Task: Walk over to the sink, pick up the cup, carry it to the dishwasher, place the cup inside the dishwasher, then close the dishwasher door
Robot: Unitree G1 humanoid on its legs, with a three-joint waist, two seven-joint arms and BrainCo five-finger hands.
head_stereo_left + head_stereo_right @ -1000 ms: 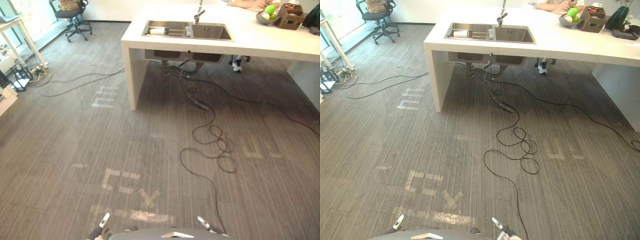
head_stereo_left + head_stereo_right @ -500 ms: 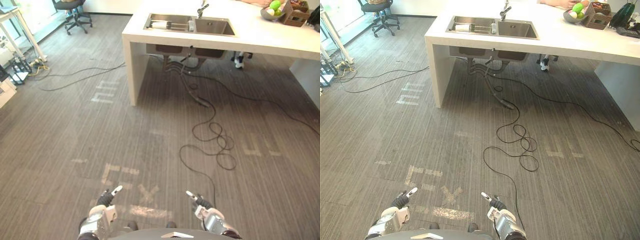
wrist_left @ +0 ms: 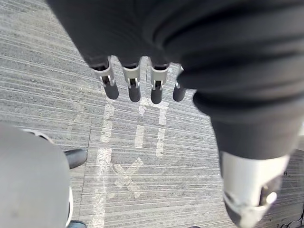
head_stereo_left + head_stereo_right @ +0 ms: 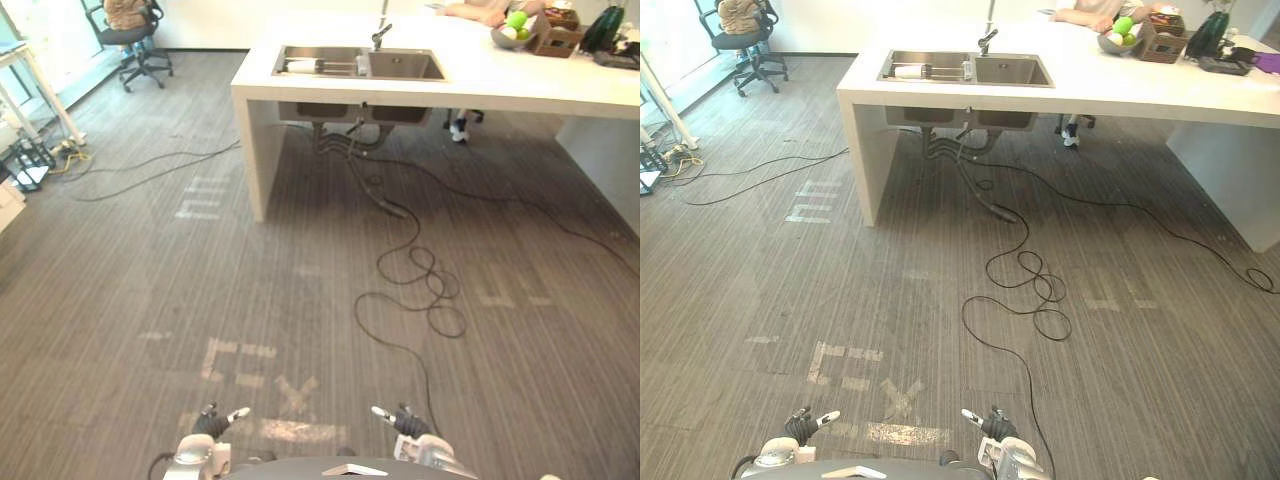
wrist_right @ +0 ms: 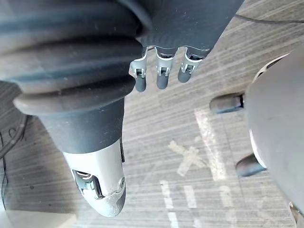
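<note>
Cup (image 4: 303, 66): far, lying in sink (image 4: 405, 66), left basin; likely light, stiff, slick; grasp round body.
Left hand (image 4: 205, 435), right hand (image 4: 412, 432): near, empty, fingers straight.

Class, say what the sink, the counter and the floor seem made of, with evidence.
Sink: likely brushed stainless steel, grey with a dull sheen.
Counter: smooth matte white, perhaps stone or laminate.
Floor: grey, finely striped, matte; carpet or vinyl.
</note>
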